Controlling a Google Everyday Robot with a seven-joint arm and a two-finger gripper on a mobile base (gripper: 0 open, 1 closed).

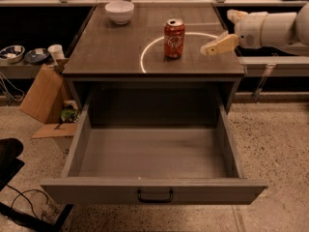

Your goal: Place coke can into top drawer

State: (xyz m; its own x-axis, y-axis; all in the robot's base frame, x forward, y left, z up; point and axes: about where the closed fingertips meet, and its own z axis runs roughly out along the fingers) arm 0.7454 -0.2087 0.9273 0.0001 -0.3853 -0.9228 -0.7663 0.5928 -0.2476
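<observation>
The gripper (pixel 215 32) is held over the right edge of the cabinet top (pixel 106 52), with its two fingers spread apart and nothing between them; the lower finger is pointed inward, toward the middle of the top; the can (pixel 174 38) is found just that way from the gripper, near but not touched, standing upright with its long axis vertical, inside a white ring marked on the surface; a sideways reach across the top is therefore judged to be called for, so that the can is taken across its width; the drawer (pixel 154 191) is pulled out below and in front of the can; a bowl (pixel 119 11) is set well apart at the back.
</observation>
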